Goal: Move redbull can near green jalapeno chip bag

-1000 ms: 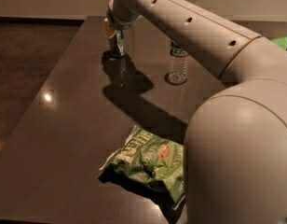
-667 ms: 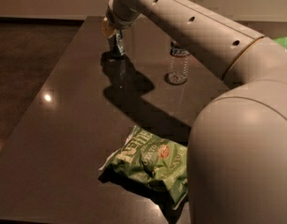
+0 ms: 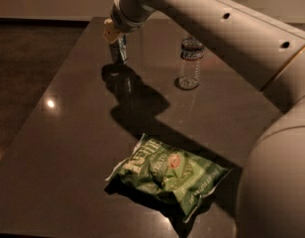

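The slim silver-and-blue redbull can (image 3: 120,53) stands at the far left of the dark, glossy table (image 3: 68,133), right under the robot's two-finger gripper (image 3: 116,44), which reaches down onto it from the long white arm (image 3: 217,24). The gripper sits at the can, but I cannot tell whether it is clamped on it or only placed around it, nor whether the can's base is touching the tabletop or is just clear of it. The crinkled green jalapeno chip bag with white lettering (image 3: 170,175) lies flat at the near side of the table, well apart from the can, so the carry across is not yet done. The step in hand appears to be securing the can and beginning the carry. To do it well, the hold should be firm and around the can's middle, with the can kept upright, since a tall thin can tips easily if dragged. It is best lifted just clear of the surface, then brought towards the camera and slightly right. The clear plastic water bottle with a white cap (image 3: 189,63) stands to the right of the can, so the path should stay on its left. The can should be set down upright on bare table just beside the bag's left edge, not on the foil, where it could topple.
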You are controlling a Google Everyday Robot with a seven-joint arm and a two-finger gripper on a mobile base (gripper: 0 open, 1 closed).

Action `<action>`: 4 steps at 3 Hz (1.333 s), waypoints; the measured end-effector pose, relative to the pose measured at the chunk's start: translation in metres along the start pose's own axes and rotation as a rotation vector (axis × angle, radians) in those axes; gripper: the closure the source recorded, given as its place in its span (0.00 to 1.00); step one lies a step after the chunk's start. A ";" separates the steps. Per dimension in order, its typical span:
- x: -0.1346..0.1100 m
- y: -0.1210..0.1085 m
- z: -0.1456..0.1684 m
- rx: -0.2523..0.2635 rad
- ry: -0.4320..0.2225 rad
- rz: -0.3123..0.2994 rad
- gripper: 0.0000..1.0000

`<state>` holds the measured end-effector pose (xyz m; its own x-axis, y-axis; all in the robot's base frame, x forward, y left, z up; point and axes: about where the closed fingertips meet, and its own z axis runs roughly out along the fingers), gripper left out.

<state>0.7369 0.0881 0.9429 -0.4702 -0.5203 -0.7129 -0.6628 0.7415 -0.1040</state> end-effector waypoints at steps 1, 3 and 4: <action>0.014 0.023 -0.031 -0.021 0.006 -0.022 1.00; 0.066 0.051 -0.114 -0.019 0.021 -0.022 1.00; 0.066 0.051 -0.115 -0.019 0.021 -0.022 1.00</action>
<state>0.6055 0.0430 0.9700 -0.4675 -0.5454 -0.6957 -0.6840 0.7217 -0.1061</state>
